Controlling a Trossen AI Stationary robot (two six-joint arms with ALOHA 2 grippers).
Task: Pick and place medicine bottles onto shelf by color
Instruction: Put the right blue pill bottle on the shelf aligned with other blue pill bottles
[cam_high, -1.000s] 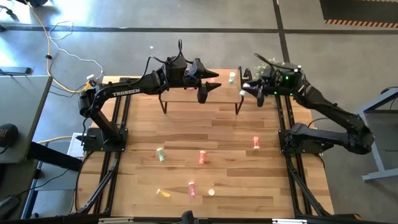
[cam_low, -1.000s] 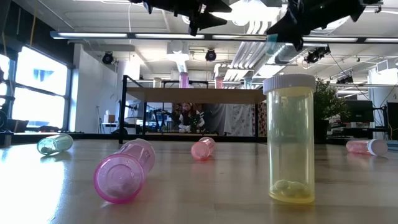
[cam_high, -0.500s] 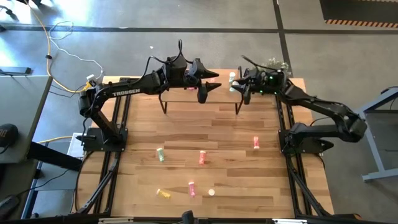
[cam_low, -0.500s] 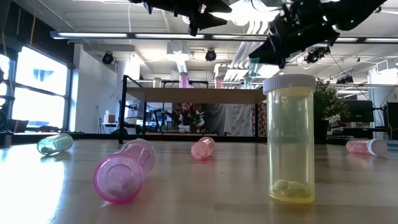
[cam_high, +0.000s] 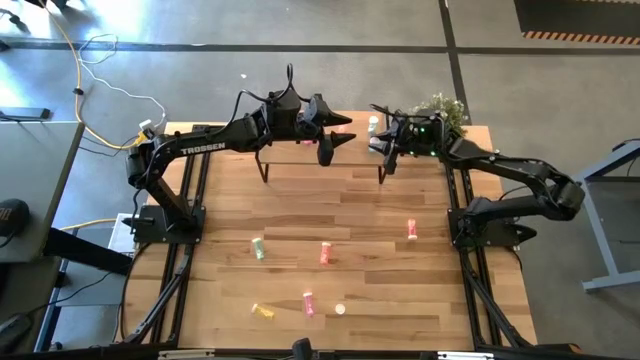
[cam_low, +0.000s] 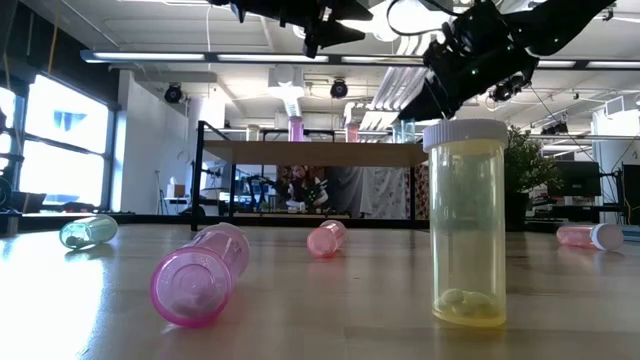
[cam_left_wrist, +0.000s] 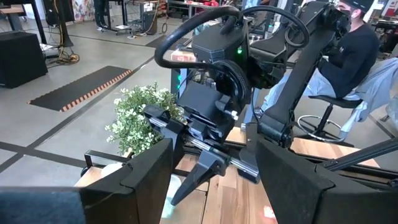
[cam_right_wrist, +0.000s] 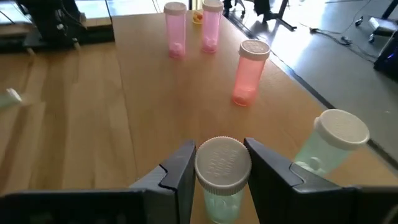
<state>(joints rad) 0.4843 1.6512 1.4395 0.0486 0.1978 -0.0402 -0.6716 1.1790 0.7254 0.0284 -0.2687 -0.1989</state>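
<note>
The shelf (cam_high: 358, 150) stands at the table's far edge. Two pink bottles (cam_right_wrist: 175, 30), a red-orange one (cam_right_wrist: 248, 72) and a pale green one (cam_right_wrist: 328, 144) stand upright on it. My right gripper (cam_right_wrist: 222, 169) is over the shelf's right end, shut on another pale green bottle (cam_right_wrist: 222, 165) with a white cap. My left gripper (cam_high: 340, 132) hangs open above the middle of the shelf with nothing between its fingers (cam_left_wrist: 152, 171). More bottles lie on the table, and a yellow one (cam_low: 467, 222) stands upright near the front. My right gripper pinches the pale green bottle at its capped end (cam_right_wrist: 205, 193), one finger on each side. It comes from the table's right side, slanting down. The cap faces the wrist camera. The bottle's lower end is hidden, so I cannot tell whether it rests on the shelf.
On the table lie a pale green bottle (cam_high: 258, 248), a red-orange one (cam_high: 326, 253), pink ones (cam_high: 411, 230) (cam_high: 308, 303) and a yellow one (cam_high: 263, 311). A small plant (cam_high: 440, 105) stands past the shelf's right end. A person sits beyond the table (cam_left_wrist: 354, 50).
My right gripper has moved toward the table's left and down to the shelf's right end, rolling its wrist, with the pale green bottle still between its fingers.
</note>
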